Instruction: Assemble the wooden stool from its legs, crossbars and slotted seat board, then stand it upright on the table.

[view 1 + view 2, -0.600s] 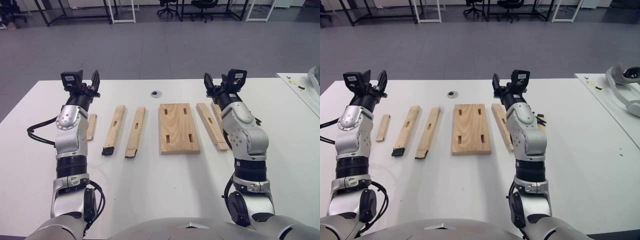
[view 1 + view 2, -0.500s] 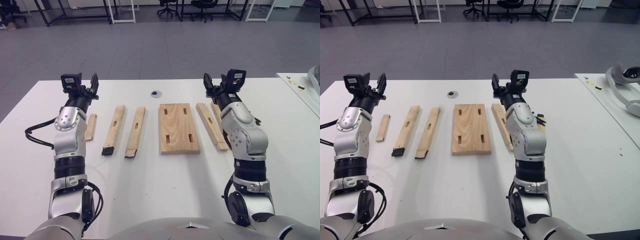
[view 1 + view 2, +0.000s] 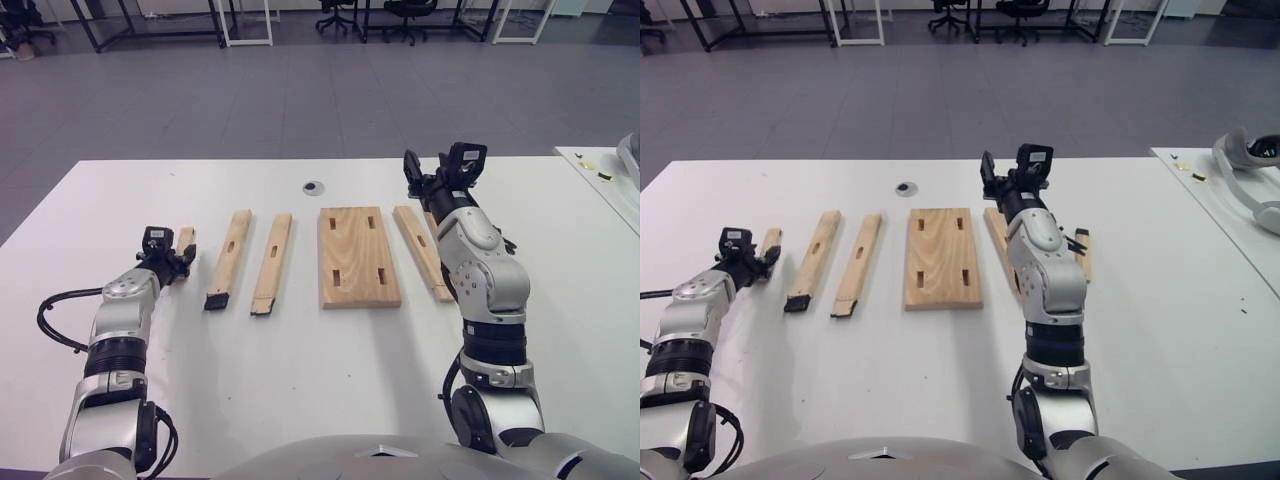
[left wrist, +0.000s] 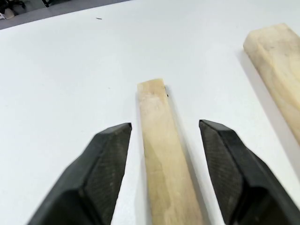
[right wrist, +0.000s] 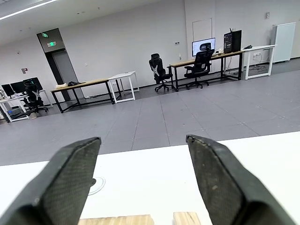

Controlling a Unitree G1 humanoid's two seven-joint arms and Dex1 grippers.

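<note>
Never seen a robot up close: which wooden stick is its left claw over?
The short stick at the row's far left end; the open left gripper straddles it. The other sticks all lie further to the right.

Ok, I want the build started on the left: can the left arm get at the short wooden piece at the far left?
Likely yes: the left arm's fingers are open and low, one on either side of the short wooden piece, with nothing in between.
</note>
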